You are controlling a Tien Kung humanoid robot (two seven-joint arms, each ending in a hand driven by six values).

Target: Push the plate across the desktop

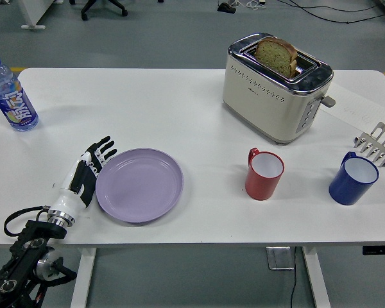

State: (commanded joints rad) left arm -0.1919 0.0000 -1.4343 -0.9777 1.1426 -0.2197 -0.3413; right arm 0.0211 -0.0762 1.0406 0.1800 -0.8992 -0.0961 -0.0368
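Head view: the left arm (25,256) comes in from the lower left corner of the frame, black at the base with a silver wrist, and reaches up and to the right over the bench (179,115). The left hand (86,174) lies flat and low, fingers straight and slightly spread, holding nothing — its inner edge rests against the left rim of the purple plate (139,185). The plate sits flat in the lower left-centre of the frame, near the bench's near edge.

The bench is white with rounded corners. A water bottle (9,95) with a blue cap stands at the far left edge, well apart from the hand. A cream toaster (276,90) stands in the upper right-centre with a slice of brown bread (277,56) standing up out of its slot. A red mug (264,173) sits right of centre, a blue mug (353,178) further right, and a metal rack (377,144) at the right edge just above the blue mug. Behind the bench — grey floor, the base of an office chair (102,6) at the top left, and cables along the top.
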